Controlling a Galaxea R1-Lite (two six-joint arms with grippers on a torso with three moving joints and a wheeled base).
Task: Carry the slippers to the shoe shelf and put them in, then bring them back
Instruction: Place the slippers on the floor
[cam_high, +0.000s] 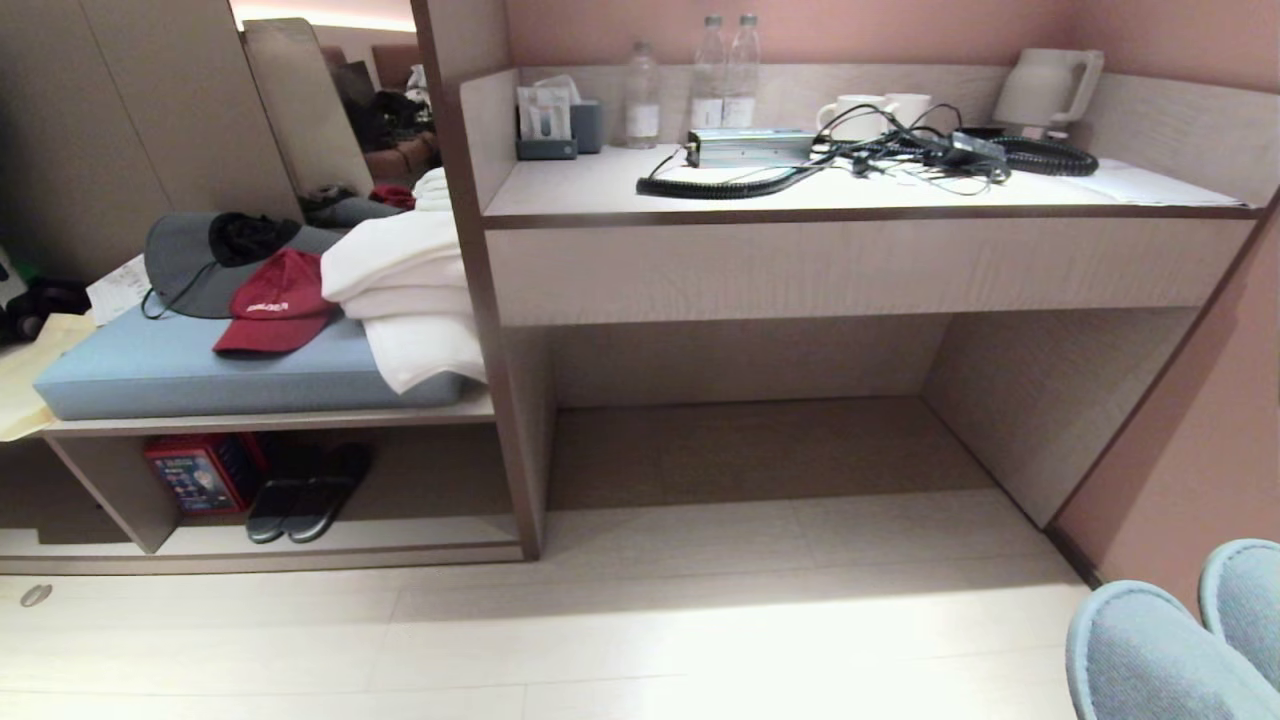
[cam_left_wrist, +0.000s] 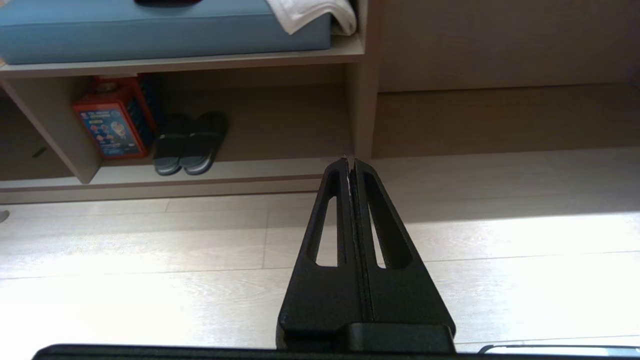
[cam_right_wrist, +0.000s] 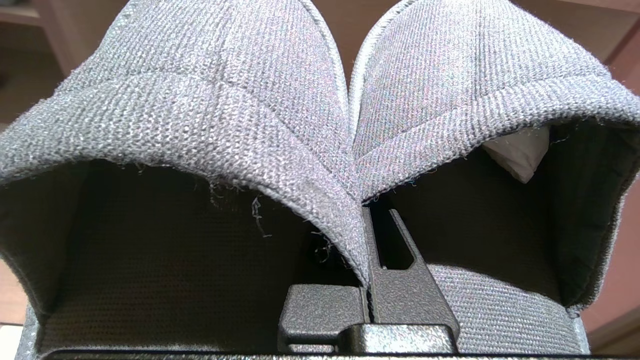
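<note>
The grey-blue slippers (cam_high: 1150, 650) show at the lower right corner of the head view, toes up, side by side. In the right wrist view my right gripper (cam_right_wrist: 366, 220) is shut on the slippers (cam_right_wrist: 225, 100), pinching their two inner upper edges together; one finger is hidden inside the fabric. The shoe shelf (cam_high: 400, 535) is the low beige cubby at the left under the cushioned bench, well away from the slippers. My left gripper (cam_left_wrist: 350, 161) is shut with nothing in it, hanging over the pale floor in front of the shoe shelf (cam_left_wrist: 250, 170).
A dark charcoal pair (cam_high: 305, 495) and a red box (cam_high: 200, 472) stand in the shelf's cubby. Above lie a blue cushion (cam_high: 150, 365), caps and white towels (cam_high: 410, 290). The desk (cam_high: 850, 265) holds bottles, cups, a kettle and cables. A pink wall (cam_high: 1190, 480) closes the right.
</note>
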